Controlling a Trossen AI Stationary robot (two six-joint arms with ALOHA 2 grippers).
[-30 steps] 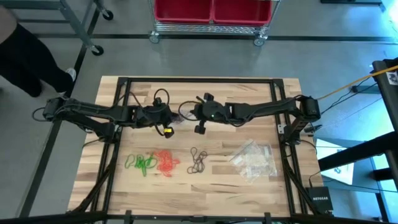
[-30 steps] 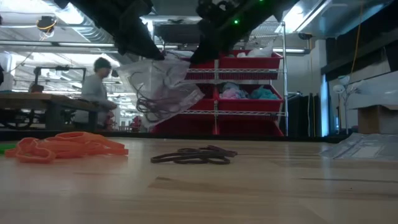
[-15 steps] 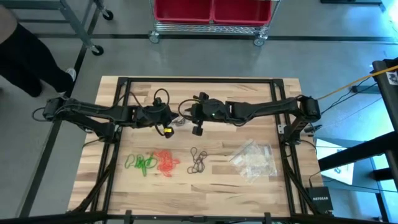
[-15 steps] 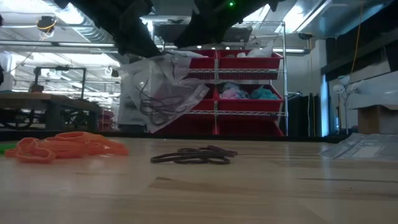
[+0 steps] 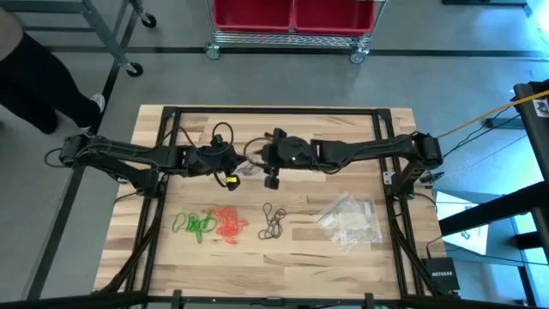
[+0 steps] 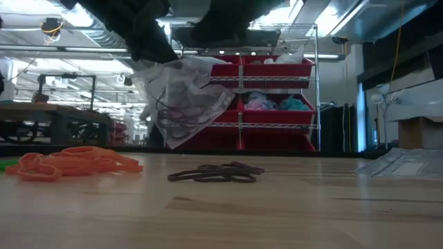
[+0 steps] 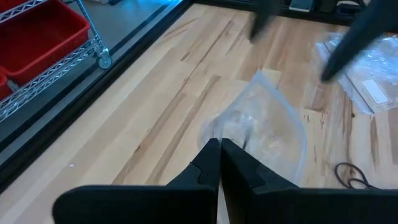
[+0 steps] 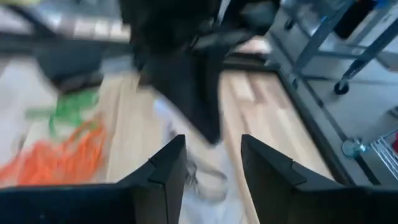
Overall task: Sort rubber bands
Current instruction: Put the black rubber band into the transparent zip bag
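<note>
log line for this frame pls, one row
left gripper: shut on clear bag, held above table | right gripper: open, at the bag | black bands, orange bands, green bands: on table

Right gripper (image 5: 262,163) shifted left toward left gripper (image 5: 233,165) since a second ago; fingers (image 8: 163,169) parted, were shut. Clear bag (image 6: 181,97) with black bands inside hangs fuller, spread wider. Person in background gone from low view.
</note>
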